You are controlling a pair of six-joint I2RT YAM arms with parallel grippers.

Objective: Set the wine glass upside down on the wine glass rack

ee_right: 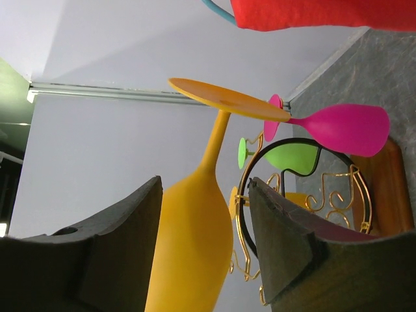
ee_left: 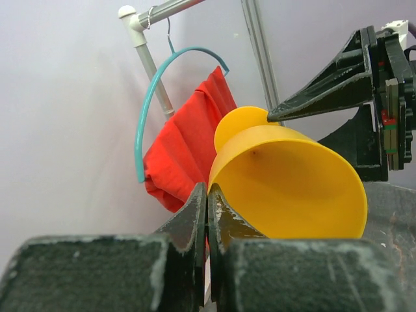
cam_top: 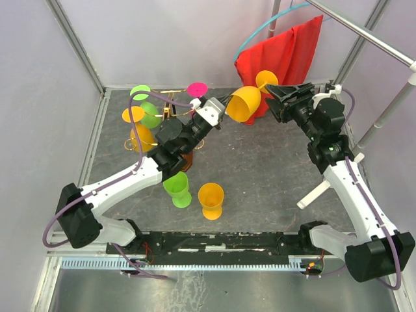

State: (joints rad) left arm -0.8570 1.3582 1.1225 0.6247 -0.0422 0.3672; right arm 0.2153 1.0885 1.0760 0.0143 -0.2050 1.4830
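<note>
Currently wine glass rack (ee_right: pixel 390 188) sits at 9 o'clock of left gripper (cam_top: pixel 222 108), which is pinched tight on the rim of the orange wine glass (cam_top: pixel 246 103). Glass is sideways in midair, stem at 3 o'clock between the wide-spread fingers of right gripper (cam_top: pixel 272 96).

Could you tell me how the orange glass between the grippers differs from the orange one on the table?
The held glass is tipped sideways in the air; the table glass stands on the table. The left gripper pinches the held glass's rim; nothing touches the table glass. Both are plain orange.
</note>
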